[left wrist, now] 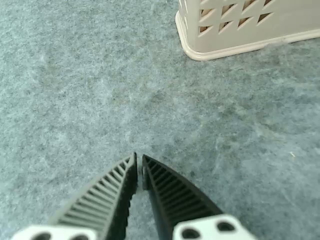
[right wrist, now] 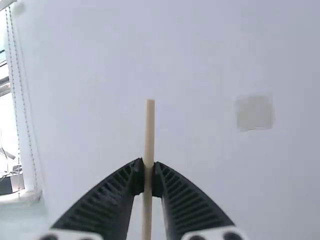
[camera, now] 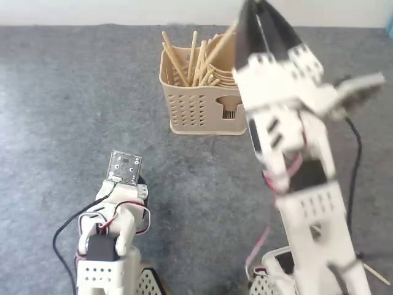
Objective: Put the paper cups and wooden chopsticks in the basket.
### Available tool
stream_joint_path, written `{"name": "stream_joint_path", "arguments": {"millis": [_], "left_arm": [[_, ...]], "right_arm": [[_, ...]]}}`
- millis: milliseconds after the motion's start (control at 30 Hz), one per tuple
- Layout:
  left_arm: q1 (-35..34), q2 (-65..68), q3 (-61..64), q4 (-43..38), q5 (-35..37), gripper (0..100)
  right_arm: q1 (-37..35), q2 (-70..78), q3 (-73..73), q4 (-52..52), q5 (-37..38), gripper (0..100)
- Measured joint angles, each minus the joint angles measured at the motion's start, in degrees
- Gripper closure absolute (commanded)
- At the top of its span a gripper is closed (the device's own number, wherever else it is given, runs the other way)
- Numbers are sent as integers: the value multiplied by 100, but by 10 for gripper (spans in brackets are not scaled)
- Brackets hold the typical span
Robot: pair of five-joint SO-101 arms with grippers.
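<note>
High view: a beige basket (camera: 202, 104) stands on the grey counter (camera: 73, 92). A bundle of wooden chopsticks (camera: 193, 58) leans upright inside it. Beside them are nested curved rims that are probably the paper cups (camera: 224, 78), though they are partly hidden. The right arm (camera: 295, 153) rises tall just beside the basket, with the right gripper (camera: 265, 24) lifted above the basket's far corner. From here I cannot tell how its dark fingers stand. The left arm (camera: 113, 227) sits folded low at the near edge, well apart from the basket.

Left wrist view: the left gripper (left wrist: 139, 167) hangs over bare counter. Its ribbed fingers (left wrist: 172, 187) are pressed together at the tips with nothing between them. A lower corner of the basket shows farther off.

Right wrist view: the right gripper's fingers (right wrist: 172, 185) are pinching a single chopstick (right wrist: 149, 130) near its upper part. The stick stands straight up between them, and its blunt end pokes out past the tips against a pale wall (right wrist: 225, 60).
</note>
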Motion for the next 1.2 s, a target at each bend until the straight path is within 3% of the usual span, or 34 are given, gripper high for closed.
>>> {"name": "stream_joint_path", "arguments": {"millis": [233,467,700,833,967,1200], "left_arm": [[0,0,0,0,0,987],[0,0,0,0,0,987],[0,0,0,0,0,987],[0,0,0,0,0,987],[0,0,0,0,0,987],[0,0,0,0,0,987]], "right_arm": [[-114,2224,-1618,-35,0,986],[-334,3138,-2110,659,396,814],[-352,2927,-2145,1582,510,916],[-378,1969,-2145,2840,510,993],[-281,642,-2154,4545,510,991],[800,-791,-2233,7385,510,991]]}}
